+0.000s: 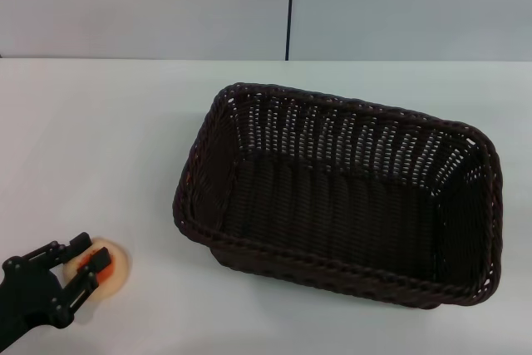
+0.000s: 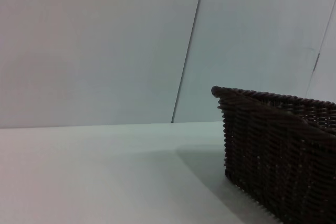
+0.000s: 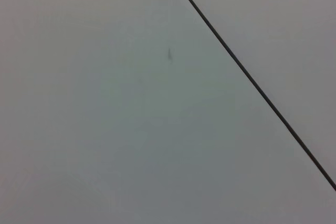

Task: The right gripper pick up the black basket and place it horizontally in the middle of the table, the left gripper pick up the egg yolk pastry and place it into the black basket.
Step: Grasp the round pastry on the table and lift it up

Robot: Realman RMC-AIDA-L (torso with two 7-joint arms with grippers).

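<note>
Dark wicker: you see one black basket [image 1: 341,197] lying flat near the table [image 1: 100,139] middle, white surface free on its left.
Pastry: one egg yolk pastry [image 1: 112,268] near the front-left edge.
Left gripper [image 1: 83,270]: fingers narrowly apart, over the pastry, touching it.

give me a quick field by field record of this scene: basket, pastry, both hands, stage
black basket: upright on the white table, centre-right, empty
egg yolk pastry: on the table, near-left of the basket, apart from it
left hand: fingers over the pastry, low at the table
right hand: not in view
stage: basket placed, pastry not yet lifted
</note>
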